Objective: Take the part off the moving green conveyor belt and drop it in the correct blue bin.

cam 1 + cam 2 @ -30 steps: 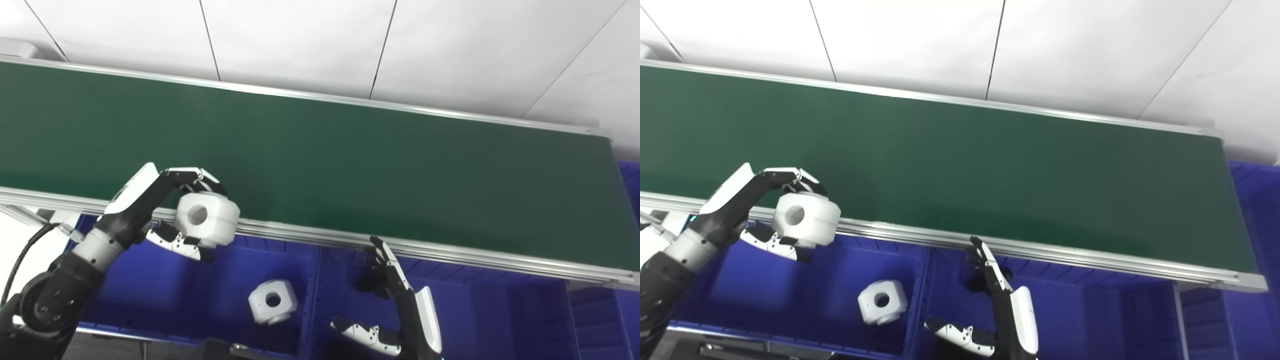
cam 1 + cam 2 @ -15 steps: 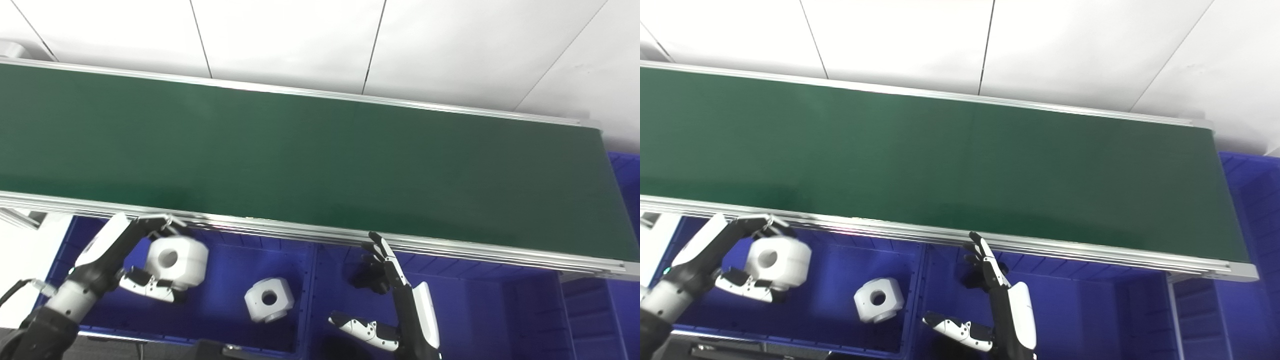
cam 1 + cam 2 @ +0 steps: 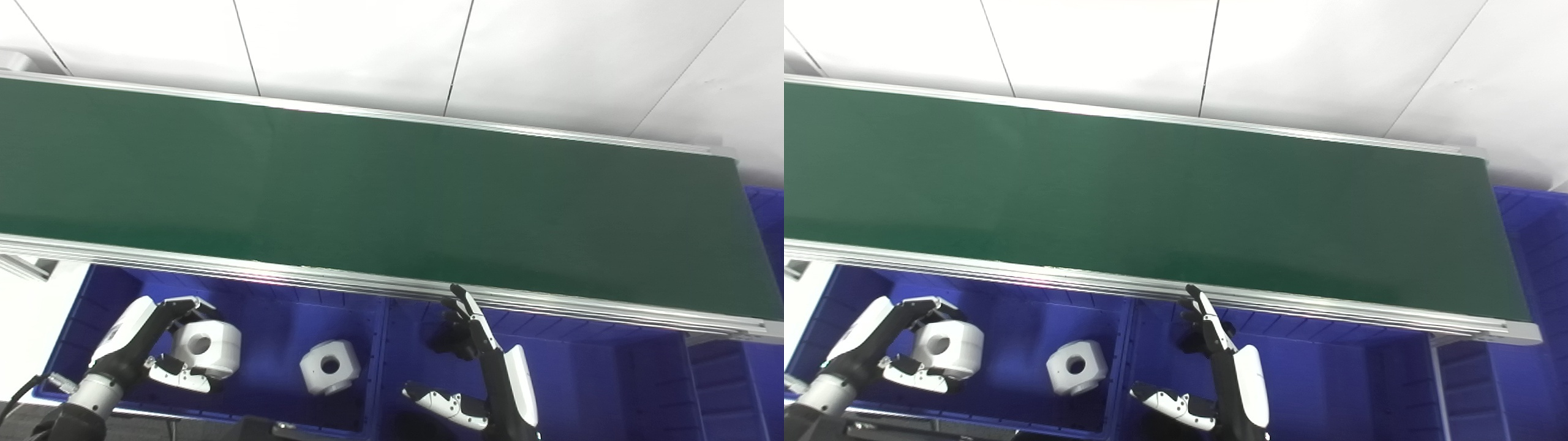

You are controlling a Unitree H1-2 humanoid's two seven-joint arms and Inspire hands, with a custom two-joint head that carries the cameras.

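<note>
My left hand (image 3: 150, 349) is shut on a white blocky part with a round hole (image 3: 205, 348) and holds it low inside the left blue bin (image 3: 269, 306). A second white part of the same shape (image 3: 329, 366) lies in that bin to the right. My right hand (image 3: 484, 373) is open and empty over the middle blue bin (image 3: 576, 367), fingers pointing up at the belt's near rail. The green conveyor belt (image 3: 392, 202) carries nothing in view.
The belt's aluminium near rail (image 3: 367, 285) runs just above the bins. Another blue bin (image 3: 765, 208) stands at the right end of the belt. White wall panels are behind the belt.
My left hand has carried the white part down from the belt's near rail into the left blue bin. My right hand has stayed still. The camera shifted slightly.
</note>
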